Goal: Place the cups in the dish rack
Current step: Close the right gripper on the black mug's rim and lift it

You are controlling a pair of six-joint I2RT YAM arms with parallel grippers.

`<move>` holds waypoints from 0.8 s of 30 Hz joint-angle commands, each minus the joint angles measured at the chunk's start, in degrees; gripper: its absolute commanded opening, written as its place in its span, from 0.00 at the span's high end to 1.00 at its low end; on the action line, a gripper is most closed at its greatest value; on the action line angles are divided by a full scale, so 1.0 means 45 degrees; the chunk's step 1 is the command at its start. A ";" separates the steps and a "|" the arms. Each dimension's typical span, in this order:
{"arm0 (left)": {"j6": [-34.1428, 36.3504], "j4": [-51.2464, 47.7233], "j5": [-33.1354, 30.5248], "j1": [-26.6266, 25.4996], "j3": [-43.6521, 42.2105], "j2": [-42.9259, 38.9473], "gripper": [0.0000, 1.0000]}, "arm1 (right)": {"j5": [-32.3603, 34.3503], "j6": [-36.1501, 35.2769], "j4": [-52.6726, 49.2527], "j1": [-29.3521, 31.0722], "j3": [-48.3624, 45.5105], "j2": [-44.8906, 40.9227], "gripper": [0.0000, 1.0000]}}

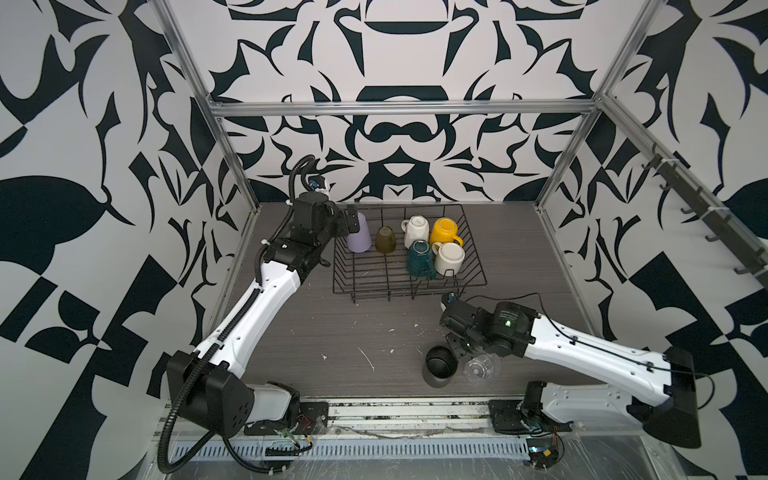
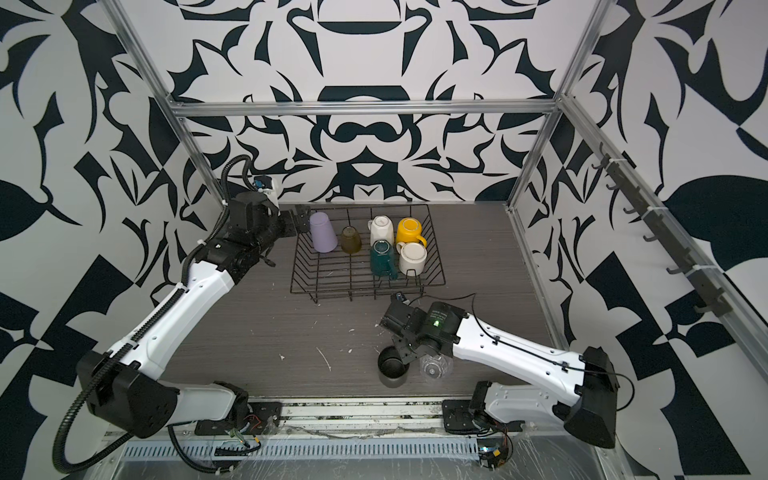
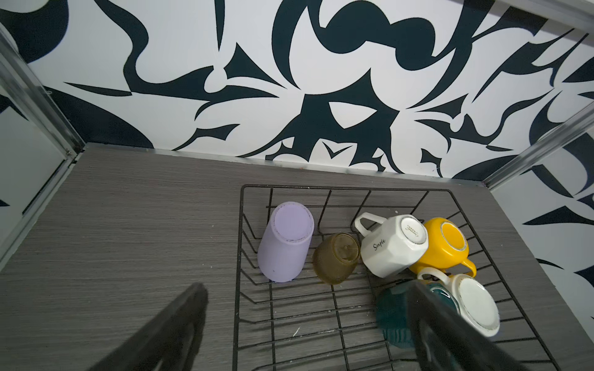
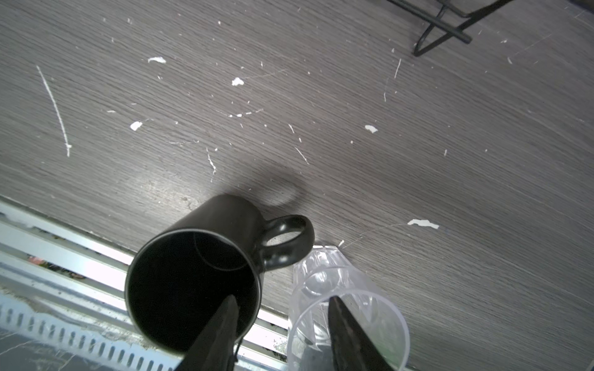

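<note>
Tabletop [image 1: 291, 332] of grey wood grain is carrying everything. Toward its far side the dish rack [image 1: 474, 245] is standing, a black wire basket, and six cups are sitting in it mouth down. In its far left corner the lilac tumbler [image 1: 359, 237] is leaning a little. The amber glass [image 1: 385, 240] is resting just to the tumbler's right. Right of those, the cream faceted mug [image 1: 416, 230] and the yellow mug [image 1: 444, 231] are sitting side by side at the far edge. The teal faceted mug [image 1: 420, 259] and the white mug [image 1: 449, 258] are sitting just nearer.

The left gripper [image 3: 307, 286] is hovering at the rack's far left corner, just beside the lilac tumbler, with its jaws spread wide and holding nothing.

Near the table's front edge, right of centre, the black mug [image 4: 221, 266] is standing upright — the clear glass [image 4: 350, 308] is standing upright just to its right. The right gripper [image 4: 283, 298] is hanging over this pair with its jaws apart. One finger is dipping into the black mug's mouth. The other finger is showing over the clear glass. Neither cup is being pinched.
</note>
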 commanded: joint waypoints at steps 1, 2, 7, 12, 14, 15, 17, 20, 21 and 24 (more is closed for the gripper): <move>-0.0029 0.0297 0.0010 0.0011 -0.0319 -0.0605 0.01 | -0.0272 -0.0463 0.0568 0.0067 -0.0031 0.0219 0.52; -0.0010 0.0292 -0.0011 0.0011 -0.0371 -0.0687 0.01 | -0.0381 -0.0508 0.0709 0.0066 -0.0083 0.0301 0.53; 0.0127 0.0069 -0.0088 0.0011 -0.0478 -0.1130 0.01 | -0.0796 -0.0672 0.1197 0.0078 -0.0362 0.0676 0.55; 0.0246 -0.0040 -0.0173 0.0011 -0.0530 -0.1277 0.01 | -0.0897 -0.0999 0.1425 0.0078 -0.0462 0.1099 0.56; 0.0287 -0.0069 -0.0172 0.0012 -0.0531 -0.1336 0.01 | -0.0977 -0.1122 0.1510 0.0079 -0.0500 0.1305 0.57; 0.0315 -0.0089 -0.0182 0.0012 -0.0532 -0.1357 0.01 | -0.0970 -0.1183 0.1552 0.0078 -0.0486 0.1434 0.58; 0.0357 -0.0137 -0.0219 0.0011 -0.0540 -0.1397 0.01 | -0.0980 -0.1336 0.1646 0.0078 -0.0464 0.1646 0.58; 0.0386 -0.0216 -0.0280 0.0014 -0.0543 -0.1503 0.01 | -0.1036 -0.1523 0.1812 0.0083 -0.0464 0.1965 0.59; 0.0403 -0.0235 -0.0307 0.0011 -0.0560 -0.1537 0.01 | -0.1036 -0.1581 0.1852 0.0078 -0.0444 0.2088 0.59; 0.0481 -0.0255 -0.0402 0.0011 -0.0613 -0.1678 0.01 | -0.1056 -0.1769 0.1987 0.0083 -0.0424 0.2407 0.62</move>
